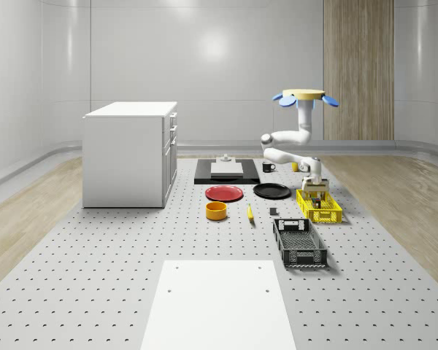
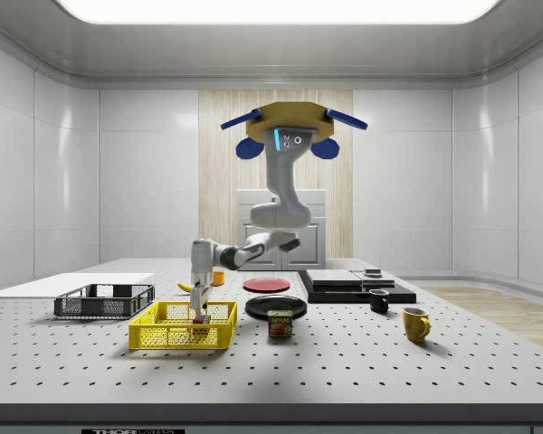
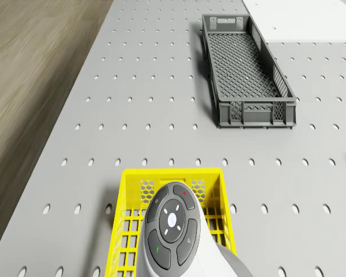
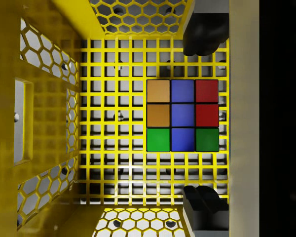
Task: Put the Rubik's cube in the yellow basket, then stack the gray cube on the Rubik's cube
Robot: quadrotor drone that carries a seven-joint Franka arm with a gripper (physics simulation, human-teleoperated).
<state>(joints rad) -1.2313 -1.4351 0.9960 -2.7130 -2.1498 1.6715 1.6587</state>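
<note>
The big table has little holes all over it. The drone floats in the air above the table, near the yellow basket. Its white arm bends down so the gripper hangs just above the inside of the basket. The Rubik's cube sits flat on the basket floor. In the wrist view the two dark fingers are spread apart, one on each side of the cube and not touching it, so they hold nothing. A gray basket lies nearby
</note>
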